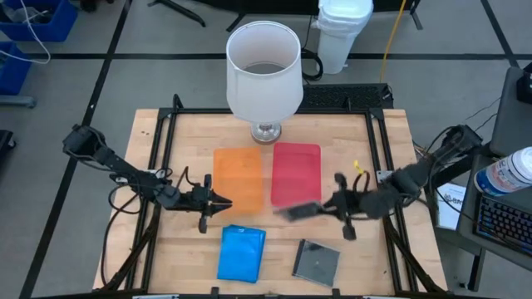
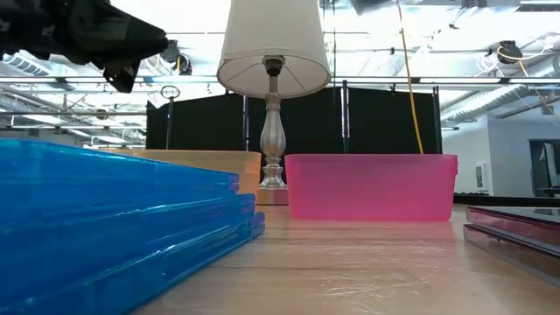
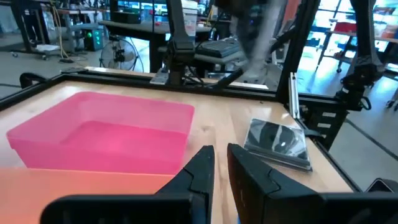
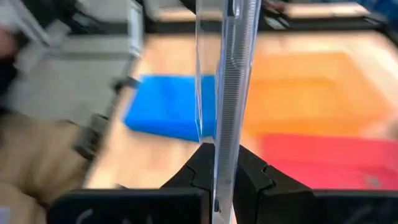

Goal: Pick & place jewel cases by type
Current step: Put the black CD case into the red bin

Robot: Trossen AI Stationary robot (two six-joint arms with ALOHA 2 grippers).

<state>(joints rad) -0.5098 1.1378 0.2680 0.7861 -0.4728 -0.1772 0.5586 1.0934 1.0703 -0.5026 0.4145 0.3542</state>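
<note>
A stack of blue jewel cases (image 1: pixel 241 253) lies flat near the table's near edge, with dark grey/clear cases (image 1: pixel 316 262) to its right. My right gripper (image 1: pixel 331 204) hovers just near of the red tray (image 1: pixel 296 172), shut on one clear jewel case (image 1: pixel 297 210). My left gripper (image 1: pixel 221 202) waits by the orange tray's (image 1: pixel 241 178) near left corner, touching nothing. In its wrist view only a narrow gap shows between its fingertips (image 3: pixel 221 163). My right gripper pinches the clear jewel case between its two fingers at one edge (image 4: pixel 222 163). The fingers slant down from the table's right side. The case is lifted clear of the table and juts out past the fingertips toward the table's left (image 4: pixel 227 81).
A tall white-shaded lamp (image 1: pixel 264 75) stands at the far edge behind both trays. The orange and red trays sit side by side at mid-table. Black frame rails (image 1: pixel 158 166) run along the table's left and right edges. Bare wood (image 1: pixel 278 249) lies between the two stacks.
</note>
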